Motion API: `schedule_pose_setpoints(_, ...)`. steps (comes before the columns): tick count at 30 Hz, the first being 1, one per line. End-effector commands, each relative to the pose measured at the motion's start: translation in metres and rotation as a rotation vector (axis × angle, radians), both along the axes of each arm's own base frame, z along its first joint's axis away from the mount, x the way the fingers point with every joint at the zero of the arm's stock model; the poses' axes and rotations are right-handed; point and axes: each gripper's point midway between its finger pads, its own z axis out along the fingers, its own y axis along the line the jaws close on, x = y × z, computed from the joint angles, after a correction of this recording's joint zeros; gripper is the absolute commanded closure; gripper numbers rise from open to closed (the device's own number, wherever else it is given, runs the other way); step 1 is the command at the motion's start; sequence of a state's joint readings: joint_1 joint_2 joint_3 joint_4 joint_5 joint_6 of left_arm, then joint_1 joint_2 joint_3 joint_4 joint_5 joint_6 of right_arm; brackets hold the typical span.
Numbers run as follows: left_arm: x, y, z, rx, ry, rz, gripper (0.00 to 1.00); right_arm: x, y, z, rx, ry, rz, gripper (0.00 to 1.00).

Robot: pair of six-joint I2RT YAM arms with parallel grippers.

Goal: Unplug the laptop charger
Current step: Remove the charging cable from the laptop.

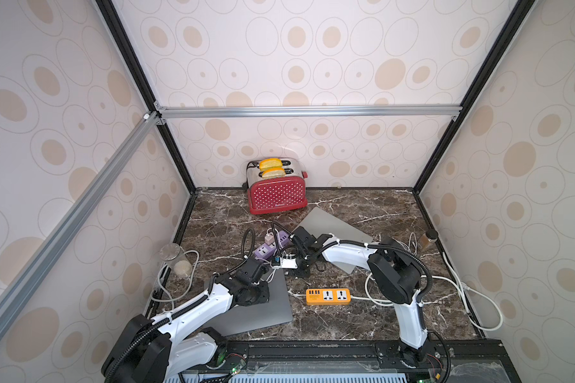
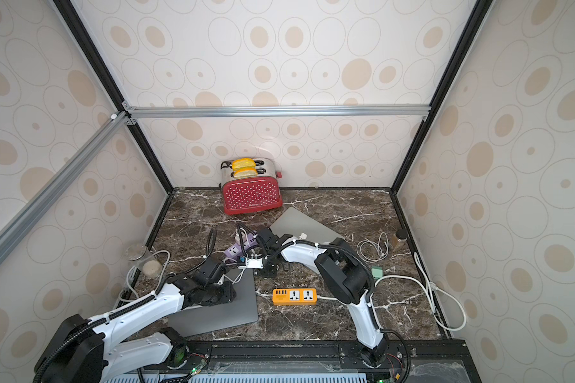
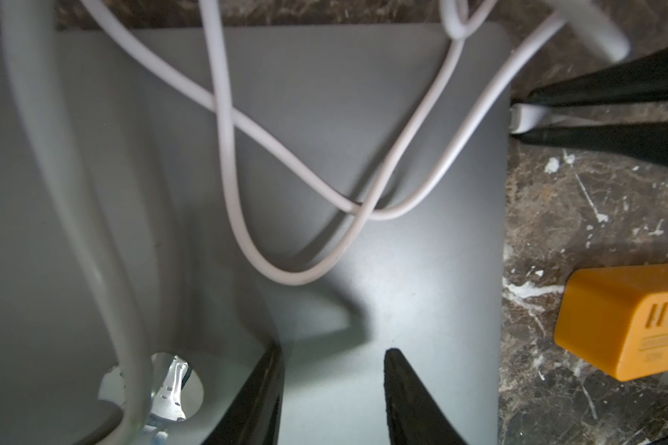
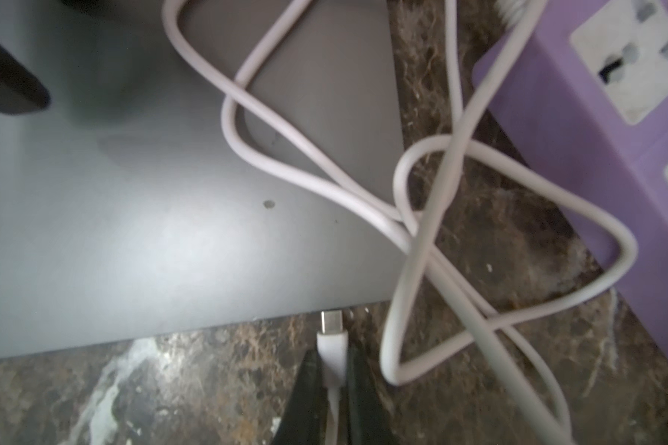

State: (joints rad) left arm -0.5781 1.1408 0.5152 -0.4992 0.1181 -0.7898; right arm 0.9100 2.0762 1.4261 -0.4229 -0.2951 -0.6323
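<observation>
1. The right gripper (image 4: 331, 356) pinched the charger plug (image 4: 332, 327), which lay unplugged just beside the laptop (image 4: 132, 239) edge, at the laptop's one o'clock.
2. The left gripper (image 3: 332, 346) stood open over the laptop lid.

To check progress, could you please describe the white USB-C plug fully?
The USB-C plug has a white, plastic-looking shell and a silver tip. The right gripper is shut on the shell. The bare tip points at the grey laptop, apparently out of it, above the marble table. Its cable trails behind the grip.
</observation>
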Motion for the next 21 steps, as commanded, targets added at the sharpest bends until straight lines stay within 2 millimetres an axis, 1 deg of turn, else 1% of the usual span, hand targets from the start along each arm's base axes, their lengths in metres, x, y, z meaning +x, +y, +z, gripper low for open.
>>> schedule_pose_setpoints(1, -0.036, 0.028, -0.034, 0.114, 0.155, 0.029, 0.55, 0.005, -0.02, -0.008, -0.075, 0.004, 0.002, 0.96)
schedule_pose_setpoints(7, -0.033, 0.026, -0.031, 0.105, 0.142, 0.026, 0.55, 0.002, -0.029, -0.005, -0.067, 0.015, -0.027, 0.95)
schedule_pose_setpoints(10, -0.027, 0.02, -0.024, 0.083, 0.114, 0.012, 0.54, 0.0, -0.032, -0.002, -0.067, 0.026, -0.048, 0.93)
schedule_pose_setpoints(11, -0.025, 0.019, -0.021, 0.076, 0.102, 0.007, 0.53, 0.001, -0.033, -0.001, -0.065, 0.023, -0.065, 0.91)
schedule_pose_setpoints(13, -0.02, 0.018, -0.014, 0.075, 0.074, 0.001, 0.52, 0.002, -0.034, 0.001, -0.055, 0.02, -0.086, 0.82)
schedule_pose_setpoints(15, -0.012, 0.015, -0.002, 0.072, 0.039, -0.017, 0.52, 0.003, -0.034, 0.005, -0.042, 0.014, -0.115, 0.72)
schedule_pose_setpoints(17, -0.005, 0.013, 0.013, 0.07, -0.004, -0.033, 0.52, 0.004, -0.034, 0.012, -0.022, 0.011, -0.144, 0.63)
schedule_pose_setpoints(18, 0.001, 0.012, 0.022, 0.064, -0.039, -0.035, 0.52, 0.004, -0.034, 0.016, -0.008, 0.011, -0.153, 0.61)
schedule_pose_setpoints(19, 0.0, 0.015, 0.029, 0.082, -0.041, -0.04, 0.52, 0.004, -0.033, 0.022, 0.008, 0.008, -0.162, 0.58)
schedule_pose_setpoints(21, 0.008, 0.016, 0.046, 0.092, -0.086, -0.049, 0.52, 0.004, -0.033, 0.033, 0.035, 0.0, -0.178, 0.52)
